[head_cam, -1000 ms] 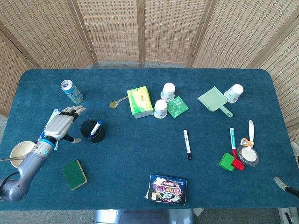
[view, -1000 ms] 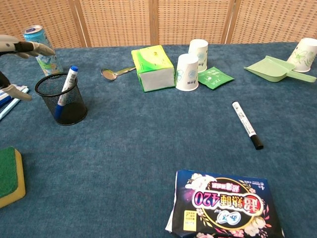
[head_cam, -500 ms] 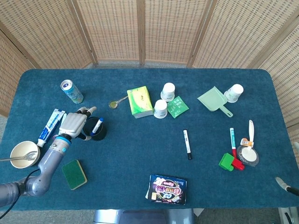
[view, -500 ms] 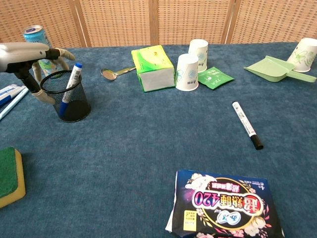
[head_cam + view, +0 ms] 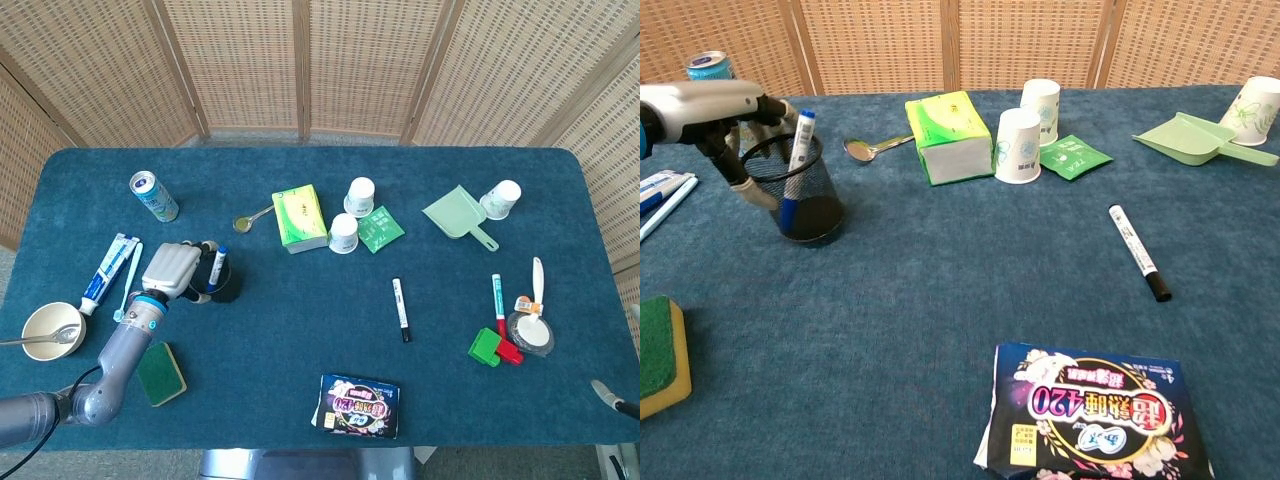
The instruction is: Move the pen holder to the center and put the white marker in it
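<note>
Wicker screens back a blue counter (image 5: 300, 330). Since a second ago the left hand (image 5: 172, 268) has closed its fingers round the holder (image 5: 808, 190) and nudged it toward the tissue box (image 5: 299, 217) — the move to center looks begun. White marker (image 5: 400, 309) lies right of the box, untouched.

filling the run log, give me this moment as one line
left hand: grips pen holder | blue marker: in holder | white marker: on table, untouched | right hand: open, idle
</note>
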### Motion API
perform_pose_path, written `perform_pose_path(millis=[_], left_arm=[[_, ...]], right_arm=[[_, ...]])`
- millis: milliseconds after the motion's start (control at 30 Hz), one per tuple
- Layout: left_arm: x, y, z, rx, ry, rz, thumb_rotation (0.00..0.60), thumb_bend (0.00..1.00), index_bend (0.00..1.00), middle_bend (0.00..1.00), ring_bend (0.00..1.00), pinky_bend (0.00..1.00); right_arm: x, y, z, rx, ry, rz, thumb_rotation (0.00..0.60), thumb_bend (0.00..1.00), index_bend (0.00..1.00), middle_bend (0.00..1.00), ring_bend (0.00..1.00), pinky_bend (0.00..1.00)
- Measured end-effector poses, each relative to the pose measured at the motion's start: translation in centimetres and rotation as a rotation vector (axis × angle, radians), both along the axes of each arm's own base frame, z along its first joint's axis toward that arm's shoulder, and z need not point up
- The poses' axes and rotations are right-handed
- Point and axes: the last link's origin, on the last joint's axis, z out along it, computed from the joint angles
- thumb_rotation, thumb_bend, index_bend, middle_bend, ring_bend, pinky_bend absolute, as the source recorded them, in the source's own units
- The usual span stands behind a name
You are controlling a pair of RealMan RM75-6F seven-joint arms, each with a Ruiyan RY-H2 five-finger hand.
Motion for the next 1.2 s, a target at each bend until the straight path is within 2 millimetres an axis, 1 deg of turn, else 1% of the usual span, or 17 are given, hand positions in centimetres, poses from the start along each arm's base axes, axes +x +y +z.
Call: perform_pose_path(millis=[100,300,500,700,733,833,1033,1200], left_arm=[[1.7,-0.2,0.4,-0.007,-0.04,-0.041,0.6,0.08,0.28,0.48,0.37,0.52],[5.9,-0.3,1.0,-0.008,-0.078,-0.139,0.6,0.08,0.27,0.47,0.37,0.51],[10.2,0.4,0.7,0.001,-0.069,-0.221,0.6,0.08,0.27,0.47,0.37,0.51],[14.8,1.1,-1.2,-0.012,-0.056,-0.259,0.6,0.08,0.27,0.47,0.37,0.51],[15.8,1.2,-1.8,-0.018,-0.052,-0.267,0.6,0.08,0.27,0.47,0.37,0.51],[17.7,1.4,-3.3,-0.026,-0.033,-0.283,0.6,0.08,0.27,0.47,0.37,0.51],[19.8,2.4,-6.1,-0.027,0.014,-0.279,0.6,0.08,0.27,0.47,0.37,0.51],[20.3,3.4,-7.7,-0.023,0.045,-0.251,0.6,0.08,0.27,0.47,0.37,0.51]], right_arm=[[0.1,0.0,-0.1,0.004,0.002,0.001,0.6,0.0,0.07,0.0,0.0,0.0],[0.0,0.0,0.0,0.001,-0.002,-0.001,0.6,0.0,0.07,0.0,0.0,0.0],[-0.1,0.0,0.1,0.001,-0.01,-0.005,0.6,0.0,0.08,0.0,0.0,0.0],[-0.4,-0.2,0.1,0.002,-0.015,-0.016,0.6,0.0,0.09,0.0,0.0,0.0],[-0.5,-0.3,0.2,0.002,-0.017,-0.02,0.6,0.0,0.09,0.0,0.0,0.0],[-0.7,-0.5,0.3,-0.002,-0.023,-0.029,0.6,0.0,0.09,0.0,0.0,0.0],[-1.1,-0.7,0.8,-0.017,-0.042,-0.039,0.6,0.0,0.09,0.0,0.0,0.0],[-1.4,-0.8,1.0,-0.023,-0.052,-0.047,0.6,0.0,0.09,0.0,0.0,0.0]])
